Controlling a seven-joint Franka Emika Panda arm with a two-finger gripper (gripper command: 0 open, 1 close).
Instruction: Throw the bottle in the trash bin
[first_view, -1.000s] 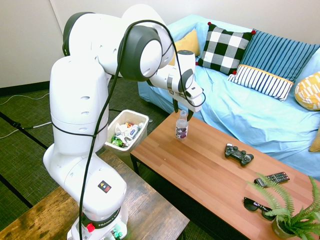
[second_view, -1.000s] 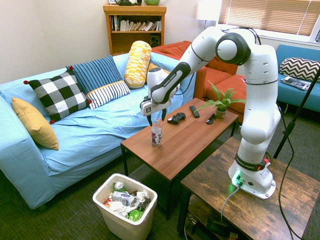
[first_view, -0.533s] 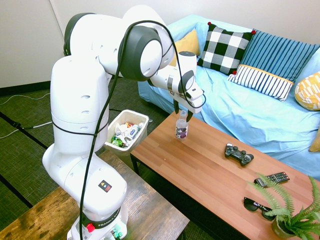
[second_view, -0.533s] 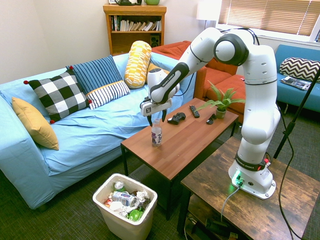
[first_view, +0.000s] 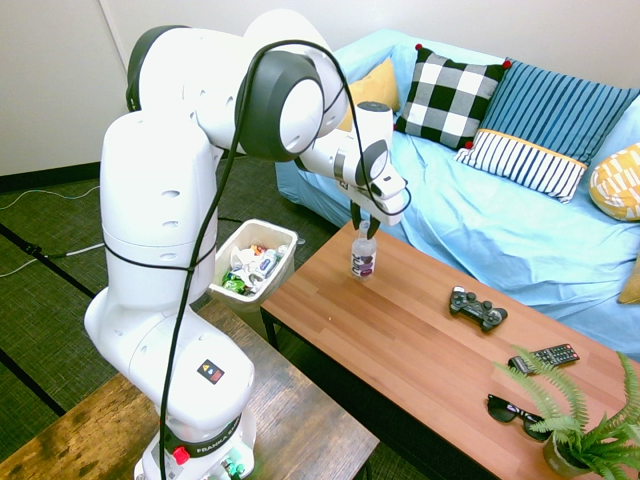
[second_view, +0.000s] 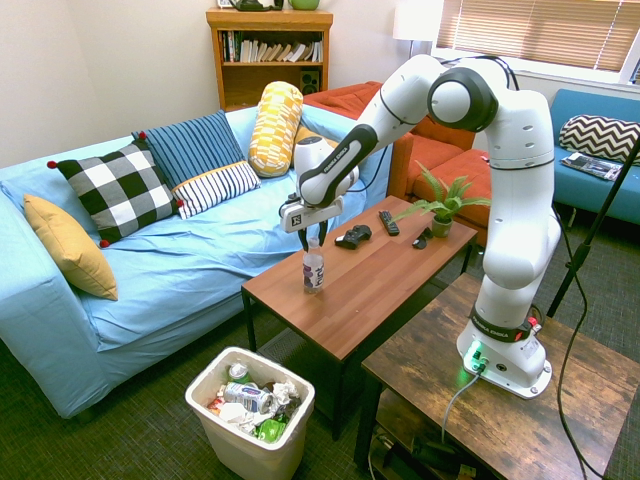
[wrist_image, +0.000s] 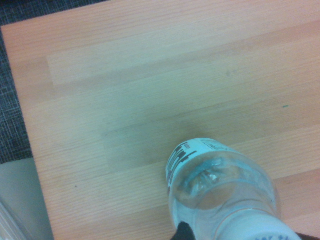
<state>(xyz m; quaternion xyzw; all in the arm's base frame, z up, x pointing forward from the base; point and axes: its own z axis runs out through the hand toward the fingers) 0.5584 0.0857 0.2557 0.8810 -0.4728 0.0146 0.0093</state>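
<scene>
**Bottle upright on the surface, my pincer at its neck**

Taking the first exterior view from left to right, with the bottle as the centre of the clock, the trash bin (first_view: 281, 281) stands on the floor (first_view: 60, 235) at 9 o'clock, beside the near-left end of the surface (first_view: 400, 320), with colourful litter (first_view: 254, 268) inside. The bottle (first_view: 363, 262) stands upright near that same end of the surface, its dark label facing out. My pincer (first_view: 364, 222) reaches down to it from above, fingers apart, one on either side of the neck; I cannot tell whether they touch it.

At 12 o'clock, a yellow cushion (first_view: 383, 88) leans on the blue-covered sofa (first_view: 430, 195). A black-and-white checked pillow (first_view: 450, 95) sits at 1 o'clock. The black game controller (first_view: 478, 309) lies at 4 o'clock on the surface, and the sunglasses (first_view: 517, 415) lie between 4 and 5. A white pillow with dark stripes (first_view: 524, 164) is at 2 o'clock; the remote (first_view: 545, 359) is at 4, on the surface. The larger blue striped pillow (first_view: 560, 105) is at 2, the potted fern (first_view: 575, 445) between 4 and 5, and the yellow-and-white patterned pillow (first_view: 618, 185) between 2 and 3.
</scene>
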